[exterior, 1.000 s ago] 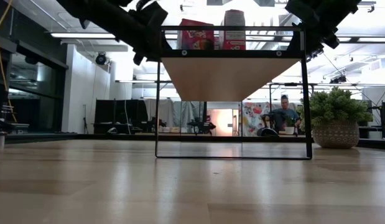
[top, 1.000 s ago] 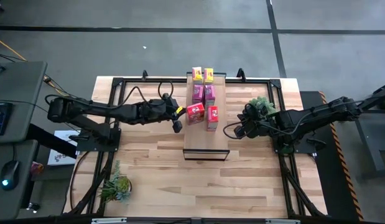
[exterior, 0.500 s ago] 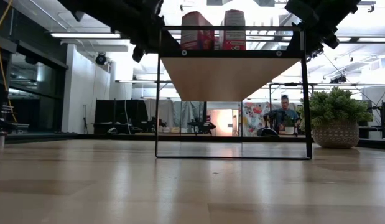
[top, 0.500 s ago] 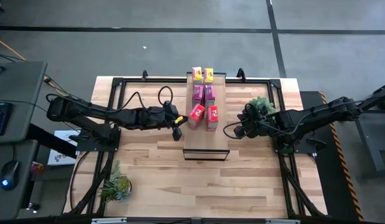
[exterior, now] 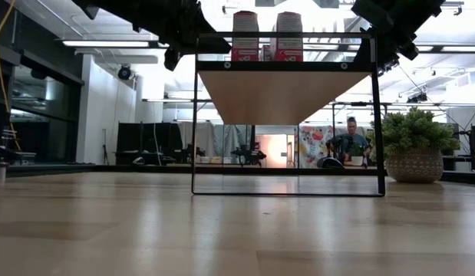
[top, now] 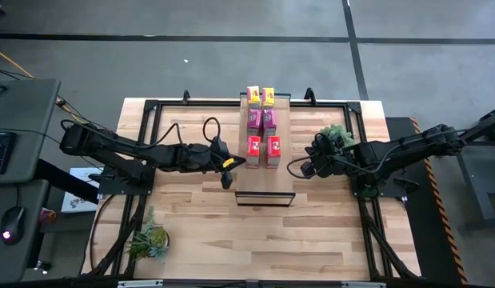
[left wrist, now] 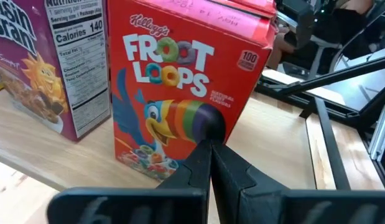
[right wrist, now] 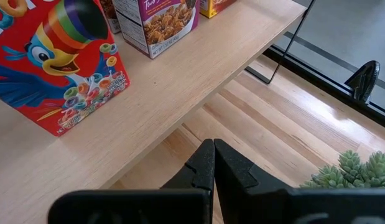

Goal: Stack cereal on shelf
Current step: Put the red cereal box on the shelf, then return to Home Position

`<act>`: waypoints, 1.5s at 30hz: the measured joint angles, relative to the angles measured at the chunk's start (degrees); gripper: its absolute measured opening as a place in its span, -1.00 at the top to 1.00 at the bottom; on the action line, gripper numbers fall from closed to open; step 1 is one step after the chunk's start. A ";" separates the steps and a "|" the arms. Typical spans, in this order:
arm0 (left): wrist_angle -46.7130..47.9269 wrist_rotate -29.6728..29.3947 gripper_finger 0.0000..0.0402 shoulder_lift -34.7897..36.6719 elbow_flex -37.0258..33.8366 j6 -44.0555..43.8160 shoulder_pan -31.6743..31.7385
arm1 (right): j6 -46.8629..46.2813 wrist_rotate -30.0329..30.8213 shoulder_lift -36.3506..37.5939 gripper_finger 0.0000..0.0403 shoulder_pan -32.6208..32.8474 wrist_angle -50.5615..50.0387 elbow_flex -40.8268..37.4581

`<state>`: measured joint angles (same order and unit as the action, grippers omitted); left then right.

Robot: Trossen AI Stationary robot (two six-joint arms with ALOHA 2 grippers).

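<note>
A: Now, item one: the left gripper (top: 225,171)?
B: Fingers pressed together, empty, just beside the shelf (top: 265,184), tips at the left red cereal box (left wrist: 180,87).
A: Item two: the right gripper (top: 304,170)?
B: Also pressed together, empty, off the shelf's right edge.
A: Cereal?
B: Six upright boxes on the shelf in pairs: yellow boxes (top: 261,97) farthest back, magenta boxes (top: 261,121) in the middle, red boxes (top: 263,150) nearest.
A: Worktop (top: 231,232)?
B: Two potted plants (top: 149,240), front left and back right.
</note>
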<state>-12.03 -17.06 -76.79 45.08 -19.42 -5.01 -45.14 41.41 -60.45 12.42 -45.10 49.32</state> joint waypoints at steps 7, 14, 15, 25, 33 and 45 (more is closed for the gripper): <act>-0.93 0.92 1.00 0.00 0.00 -0.86 -0.36 | 0.00 0.00 0.00 1.00 0.00 0.02 0.00; -1.68 1.49 1.00 0.00 0.00 -0.46 -0.29 | 0.01 -0.02 0.00 1.00 -0.01 0.17 0.00; -1.66 1.50 1.00 0.00 0.00 -0.44 -0.29 | 0.02 -0.02 0.00 1.00 0.00 0.17 0.00; 1.03 0.90 1.00 5.34 -0.09 5.23 -0.28 | 0.17 -0.07 0.00 1.00 0.00 0.10 0.00; 3.45 -6.27 1.00 19.55 -2.86 17.35 -1.12 | 0.17 -3.83 0.00 1.00 -0.04 -0.11 0.00; -16.99 -1.34 1.00 33.56 -29.34 21.44 -0.91 | 1.68 -7.45 0.00 1.00 -0.06 -0.09 0.00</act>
<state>-29.03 -18.40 -43.23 15.74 2.02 -5.91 -43.46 33.95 -60.45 12.36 -45.19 49.32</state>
